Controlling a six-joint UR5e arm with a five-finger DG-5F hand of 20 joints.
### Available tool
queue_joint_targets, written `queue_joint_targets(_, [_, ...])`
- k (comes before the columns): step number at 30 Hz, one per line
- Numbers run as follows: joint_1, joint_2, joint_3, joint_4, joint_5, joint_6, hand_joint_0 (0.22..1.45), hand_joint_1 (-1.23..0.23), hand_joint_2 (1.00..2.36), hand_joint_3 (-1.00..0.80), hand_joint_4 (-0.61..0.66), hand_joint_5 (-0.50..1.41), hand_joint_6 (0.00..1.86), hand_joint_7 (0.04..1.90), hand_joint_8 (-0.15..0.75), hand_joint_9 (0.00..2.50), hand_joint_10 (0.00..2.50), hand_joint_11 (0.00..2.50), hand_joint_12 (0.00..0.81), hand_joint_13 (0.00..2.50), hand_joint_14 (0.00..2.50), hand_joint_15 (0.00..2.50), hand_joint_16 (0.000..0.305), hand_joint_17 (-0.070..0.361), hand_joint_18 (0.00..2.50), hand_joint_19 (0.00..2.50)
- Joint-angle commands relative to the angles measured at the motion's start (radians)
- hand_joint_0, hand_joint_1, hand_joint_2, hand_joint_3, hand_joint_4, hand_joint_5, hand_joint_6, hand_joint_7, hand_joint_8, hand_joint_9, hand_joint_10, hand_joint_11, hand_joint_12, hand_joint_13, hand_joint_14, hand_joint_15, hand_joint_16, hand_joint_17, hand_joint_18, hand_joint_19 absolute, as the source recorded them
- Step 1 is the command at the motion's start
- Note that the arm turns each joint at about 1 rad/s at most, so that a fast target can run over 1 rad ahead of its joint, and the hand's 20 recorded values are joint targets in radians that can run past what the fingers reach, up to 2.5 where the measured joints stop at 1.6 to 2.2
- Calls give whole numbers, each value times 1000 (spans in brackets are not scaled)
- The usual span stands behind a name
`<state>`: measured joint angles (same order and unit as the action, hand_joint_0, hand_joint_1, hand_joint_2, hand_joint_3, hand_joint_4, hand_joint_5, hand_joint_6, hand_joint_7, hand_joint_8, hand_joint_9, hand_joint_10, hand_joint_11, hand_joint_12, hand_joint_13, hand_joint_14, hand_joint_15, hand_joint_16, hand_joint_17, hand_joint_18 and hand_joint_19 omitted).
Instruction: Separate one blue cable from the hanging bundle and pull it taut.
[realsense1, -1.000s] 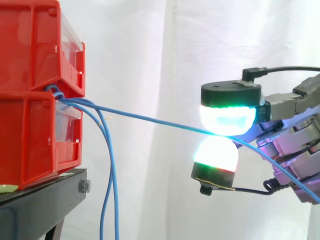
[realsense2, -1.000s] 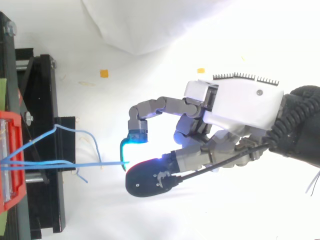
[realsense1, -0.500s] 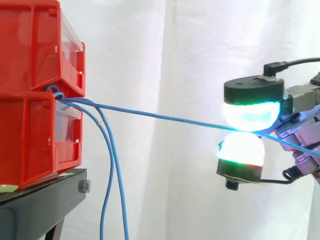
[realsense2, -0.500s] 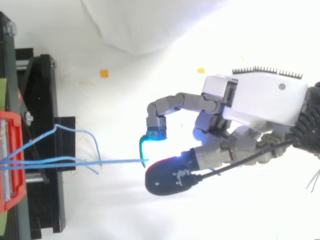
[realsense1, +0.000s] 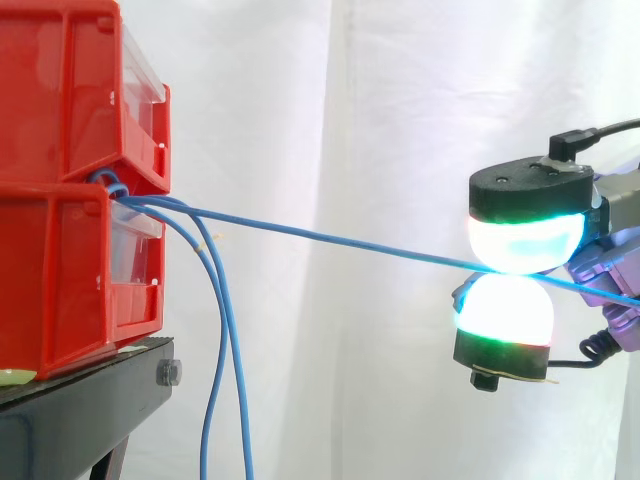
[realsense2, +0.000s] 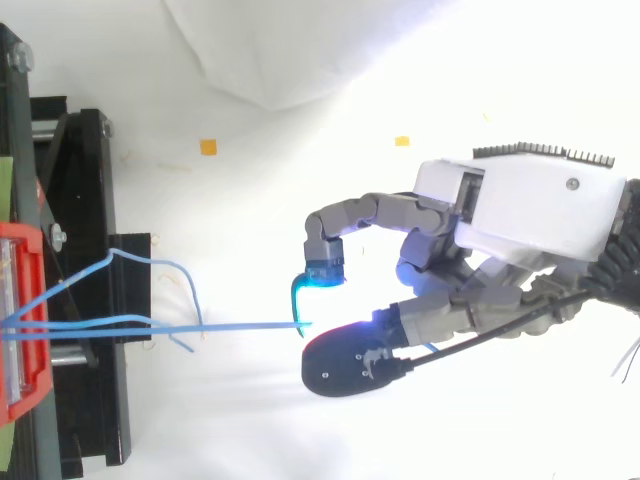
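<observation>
Can't see where the hanging bundle (realsense1: 226, 330) ends, cropped at bottom.

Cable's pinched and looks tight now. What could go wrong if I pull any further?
Slip: the blue cable is held only by a pinch between the hand's two glowing pads; more tension might draw it out.
Strain: it already runs straight to the gap between the stacked red bins, so further pull may stress that exit or shift the bins.
Snag: the hanging cables leave the same gap and could get dragged along.
</observation>
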<state>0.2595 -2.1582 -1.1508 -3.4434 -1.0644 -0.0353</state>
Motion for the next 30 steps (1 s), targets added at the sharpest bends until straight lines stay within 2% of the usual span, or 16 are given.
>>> queue_joint_targets(1, [-2,0,0,3,1,-12,772,-677,1021,-273,21,131,507,1450,-59,1906,2500,1504,105,1354,2500,1283,51,115,1608,968])
queue_joint_targets(8, [-2,0,0,20,3,-12,770,-678,1021,-271,22,131,507,1449,-60,1906,2500,1501,105,1354,2500,1285,51,115,1617,992])
queue_joint_targets(22, [-2,0,-1,170,4,-12,769,-678,1021,-273,15,131,508,1444,-68,1907,2500,1510,105,1353,2500,1282,51,114,1625,1007])
queue_joint_targets(30, [-2,-2,0,190,4,-12,769,-678,1021,-273,13,131,509,1442,-68,1906,2500,1497,98,1352,2500,1309,50,113,1630,1025])
